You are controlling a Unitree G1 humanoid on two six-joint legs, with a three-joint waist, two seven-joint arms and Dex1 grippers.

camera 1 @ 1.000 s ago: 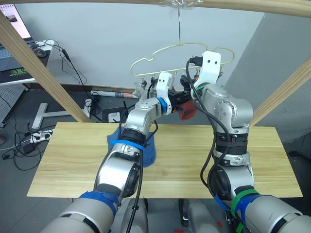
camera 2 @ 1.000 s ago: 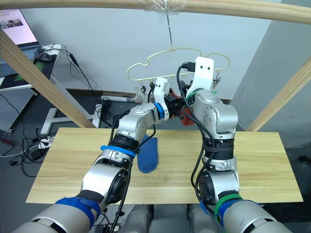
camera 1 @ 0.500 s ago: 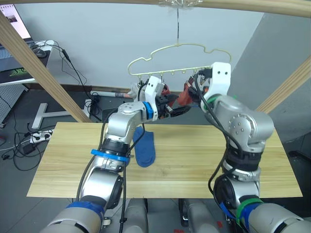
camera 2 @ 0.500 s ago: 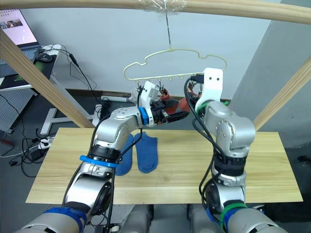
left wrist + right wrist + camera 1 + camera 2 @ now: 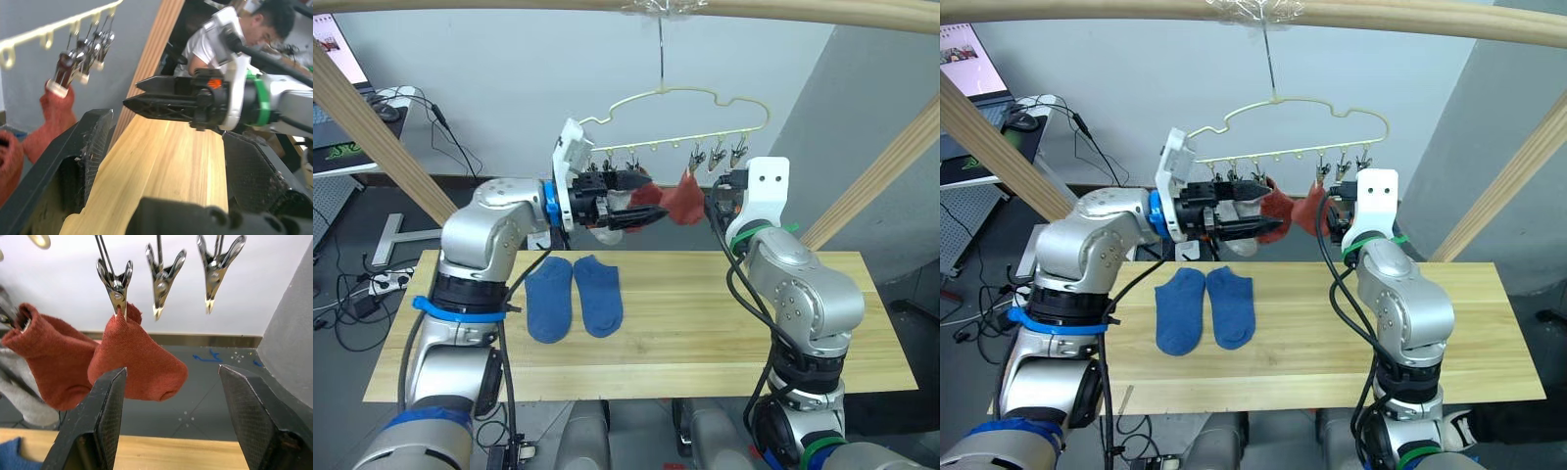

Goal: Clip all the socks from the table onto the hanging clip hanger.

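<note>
The cream clip hanger [image 5: 690, 91] hangs from the top beam. Two rust-red socks [image 5: 686, 199] [image 5: 138, 361] hang clipped side by side, with a light grey sock [image 5: 607, 233] hanging to their left. Two blue socks [image 5: 576, 297] lie flat side by side on the table [image 5: 724, 318]. My left gripper [image 5: 646, 201] is open at sock height, its fingers [image 5: 93, 147] holding nothing. The right gripper [image 5: 710, 201] is open just right of the red socks and below two empty clips [image 5: 164, 279], with nothing between its fingers [image 5: 110, 421].
Slanted wooden poles stand at the left [image 5: 372, 137] and right [image 5: 876, 181] of the table, under a top beam [image 5: 783, 12]. A desk with a screen [image 5: 333, 69] and floor cables [image 5: 352, 284] are at the far left. A person [image 5: 220, 44] sits behind the right arm.
My left gripper has opened and drawn back to the left, leaving the red sock hanging from its clip. The right gripper has moved back from the clips. The head views have shifted.
</note>
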